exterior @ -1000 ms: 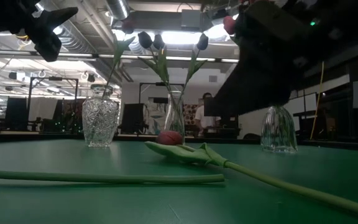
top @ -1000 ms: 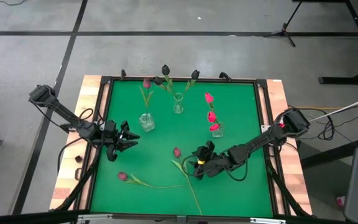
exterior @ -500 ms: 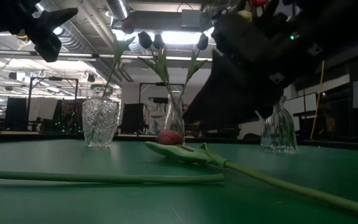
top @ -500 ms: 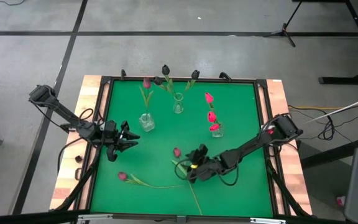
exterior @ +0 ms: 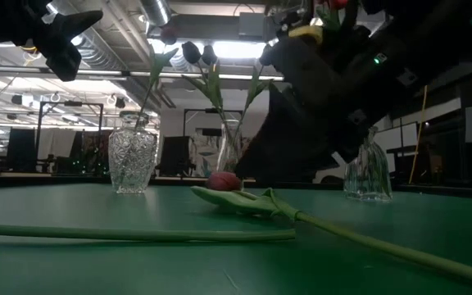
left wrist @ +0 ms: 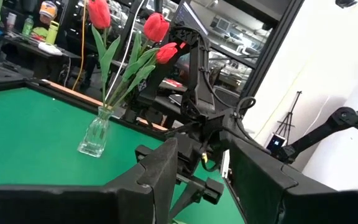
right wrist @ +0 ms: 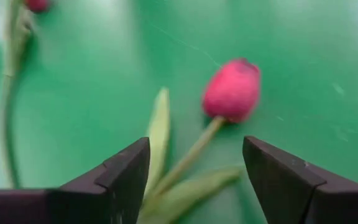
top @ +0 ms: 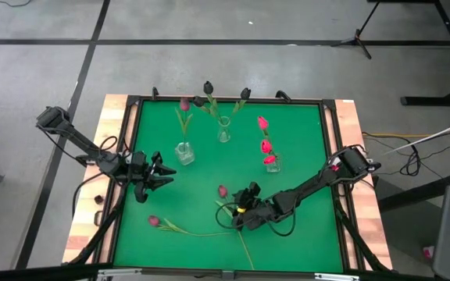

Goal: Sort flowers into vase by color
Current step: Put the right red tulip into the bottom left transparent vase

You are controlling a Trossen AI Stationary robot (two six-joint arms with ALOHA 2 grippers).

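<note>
A: Starting with the largest thing, what is seen of the surface?

B: A green mat inside a dark frame is seen, with wooden borders at both sides. Grey concrete floor is seen all round it, and at table height a workshop room with ceiling lights is seen behind.

A: How are the arms placed?

B: The left gripper is held above the mat's left part, its jaws parted and nothing between them. The right gripper is lowered over a loose tulip in the front middle, its jaws open, one on each side of the stem and not closed on it.

A: Which way is that tulip lying?

B: It is laid flat, its magenta head toward the vases and its long stem run down toward the front edge, slightly to the right. A second loose tulip is laid front left, head to the left, its stem run rightward nearly along the front edge.

A: And the counts?

B: Three glass vases are counted at the back: the left vase with one magenta tulip, the middle vase with three near-black tulips, the right vase with three bright pink-red tulips. Nine flowers are counted in all, two of them on the mat.
</note>
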